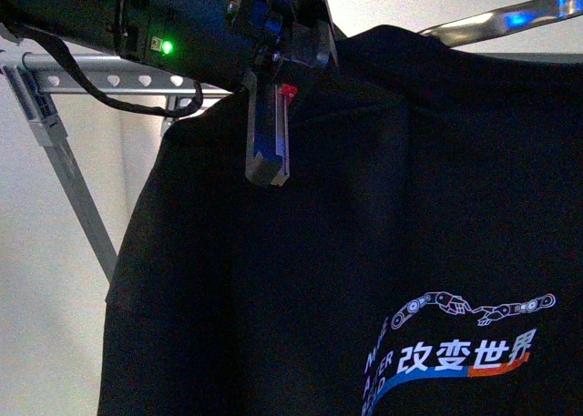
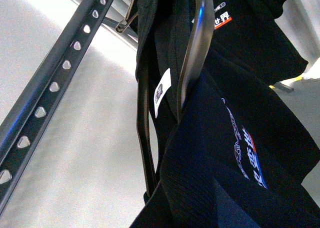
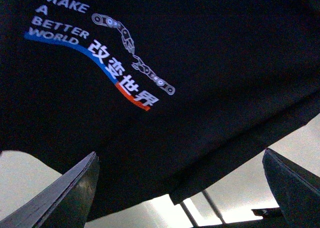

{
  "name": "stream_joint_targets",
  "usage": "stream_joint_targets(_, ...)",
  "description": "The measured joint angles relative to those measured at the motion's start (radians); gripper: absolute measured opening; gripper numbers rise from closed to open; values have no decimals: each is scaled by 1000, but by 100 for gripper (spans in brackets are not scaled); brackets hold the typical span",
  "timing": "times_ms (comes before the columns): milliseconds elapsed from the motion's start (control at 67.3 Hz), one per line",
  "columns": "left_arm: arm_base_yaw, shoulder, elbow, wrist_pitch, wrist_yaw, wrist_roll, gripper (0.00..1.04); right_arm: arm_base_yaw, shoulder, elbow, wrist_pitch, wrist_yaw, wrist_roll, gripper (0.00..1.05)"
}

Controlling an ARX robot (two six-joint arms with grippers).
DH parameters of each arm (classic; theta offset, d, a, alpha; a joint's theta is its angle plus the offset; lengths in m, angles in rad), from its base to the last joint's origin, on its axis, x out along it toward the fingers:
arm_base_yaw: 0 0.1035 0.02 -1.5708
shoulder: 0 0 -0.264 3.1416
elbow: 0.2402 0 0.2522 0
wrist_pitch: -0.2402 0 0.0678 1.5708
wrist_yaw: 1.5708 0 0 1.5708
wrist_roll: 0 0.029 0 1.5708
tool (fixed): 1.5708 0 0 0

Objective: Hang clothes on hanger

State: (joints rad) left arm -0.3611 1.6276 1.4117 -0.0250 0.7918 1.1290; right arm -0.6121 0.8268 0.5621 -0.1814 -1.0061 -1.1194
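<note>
Front view: black short-sleeved T-shirt (image 1: 364,207) is going onto hanger; right gripper (image 3: 179,155) is gaping, left gripper (image 1: 269,166) is pinching the collar; next, laying it evenly.

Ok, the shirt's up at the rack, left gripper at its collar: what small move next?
Likely ease the left gripper open a little and watch whether the T-shirt holds. It appears partly on the hanger, in front of the drying rack, collar fabric sits pinched between the left fingers, and the right gripper is open under it, supporting nothing.
</note>
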Motion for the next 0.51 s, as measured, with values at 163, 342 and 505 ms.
stream_joint_targets(163,-1,0,0,0,0,0,4,51,151,182,-179,18,-288,97)
stream_joint_targets(342,-1,-1,0,0,2,0,4,209,295,359,-132,206,-450,97)
stream_joint_targets(505,-1,-1,0,0,1,0,4,324,393,532,-116,288,-444,97)
